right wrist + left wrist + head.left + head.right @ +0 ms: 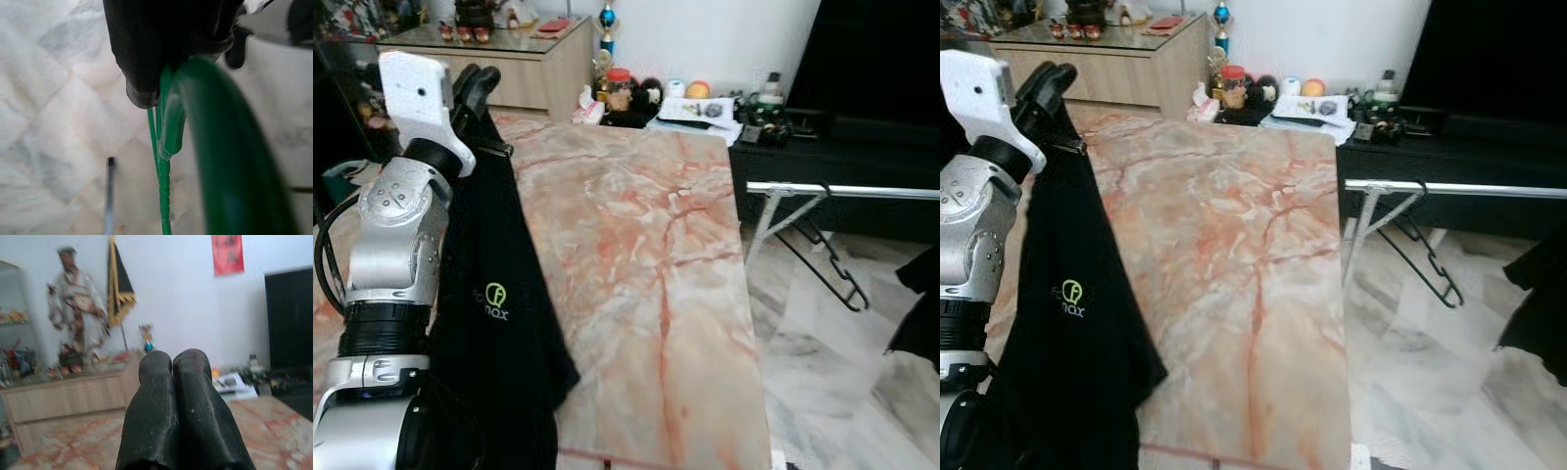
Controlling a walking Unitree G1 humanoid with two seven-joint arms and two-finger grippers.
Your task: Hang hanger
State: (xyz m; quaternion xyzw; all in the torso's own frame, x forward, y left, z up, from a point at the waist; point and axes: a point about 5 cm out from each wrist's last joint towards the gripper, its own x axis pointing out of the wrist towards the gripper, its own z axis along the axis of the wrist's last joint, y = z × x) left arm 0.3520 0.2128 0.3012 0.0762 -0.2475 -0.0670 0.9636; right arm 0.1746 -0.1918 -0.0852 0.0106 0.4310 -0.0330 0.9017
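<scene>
While the rail waits: the left gripper (475, 83) is raised over the marble surface (636, 255), its fingers (195, 406) pressed together on a black shirt (499, 323).
Right gripper: its fingers (146, 54) pinch a green hanger (215, 147) above the tiled floor.
Progress: the hanger seems not yet hung; the drying rail (842, 190) already carries a black hanger (822, 262).
Writing: green logo (495, 294) on the shirt, lettering too small to read.

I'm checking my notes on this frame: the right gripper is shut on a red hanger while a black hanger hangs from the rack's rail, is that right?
Not quite: the hanger in the right gripper is green, not red, as the right wrist view shows. The rest holds: a black hanger does hang from the rack's rail.
</scene>
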